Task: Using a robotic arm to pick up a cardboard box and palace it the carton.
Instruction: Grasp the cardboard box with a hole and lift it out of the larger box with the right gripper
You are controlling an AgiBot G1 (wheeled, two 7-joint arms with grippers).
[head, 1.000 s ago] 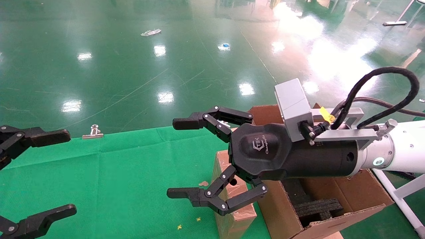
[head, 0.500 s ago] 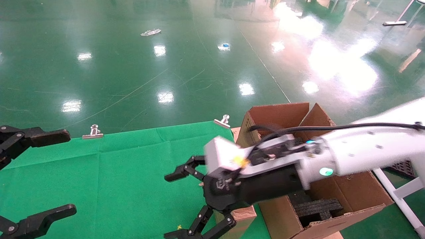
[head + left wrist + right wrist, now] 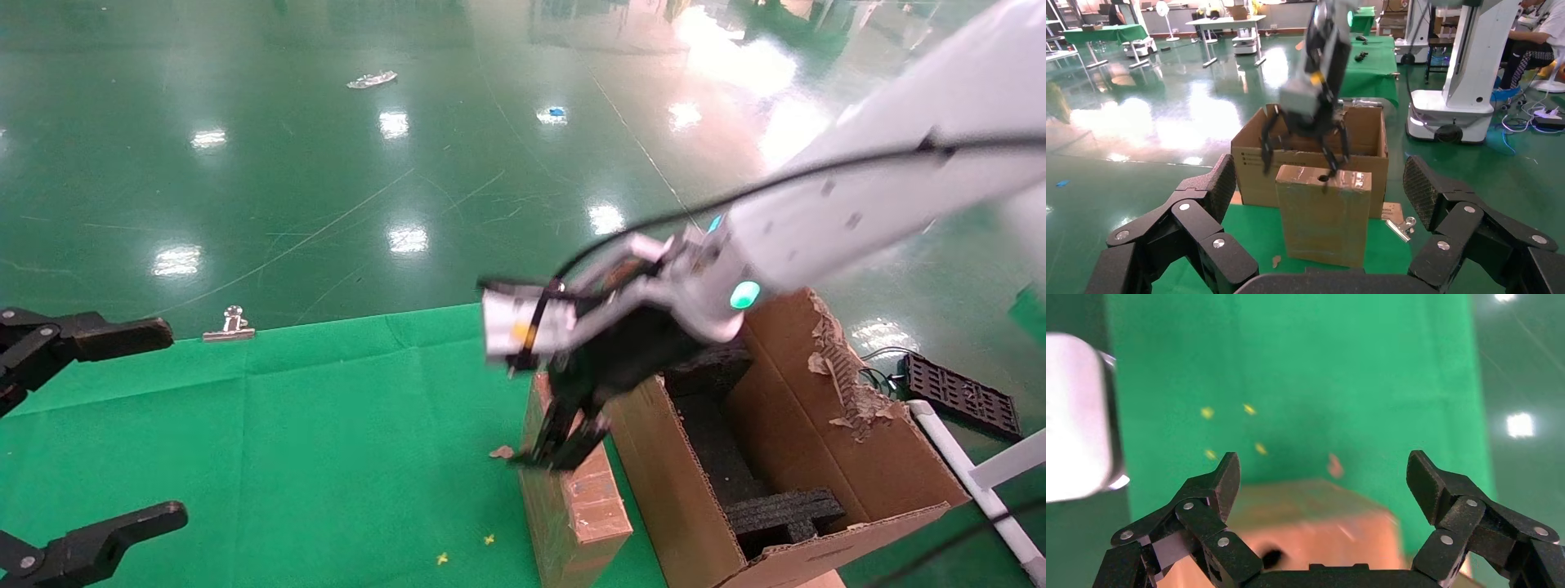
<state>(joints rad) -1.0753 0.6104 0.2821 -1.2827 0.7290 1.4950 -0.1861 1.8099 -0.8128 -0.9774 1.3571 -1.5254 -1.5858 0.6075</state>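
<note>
Head view: the robotic arm [image 3: 825, 208] reaches down from the right; right gripper [image 3: 564, 441] points down over the top of the cardboard box [image 3: 572, 498]. Box stands upright on the green-covered table [image 3: 286, 441], just clear of the carton [image 3: 817, 457] on its right. Left gripper [image 3: 90, 433] parked at the left edge, fingers apart.

Left wrist view: right gripper's fingers [image 3: 1329, 156] spread, straddling the box top [image 3: 1324, 214], carton [image 3: 1251, 171] behind.

Right wrist view: fingers [image 3: 1220, 481] wide apart, box [image 3: 1309, 530] between and below them, not clamped.
</note>
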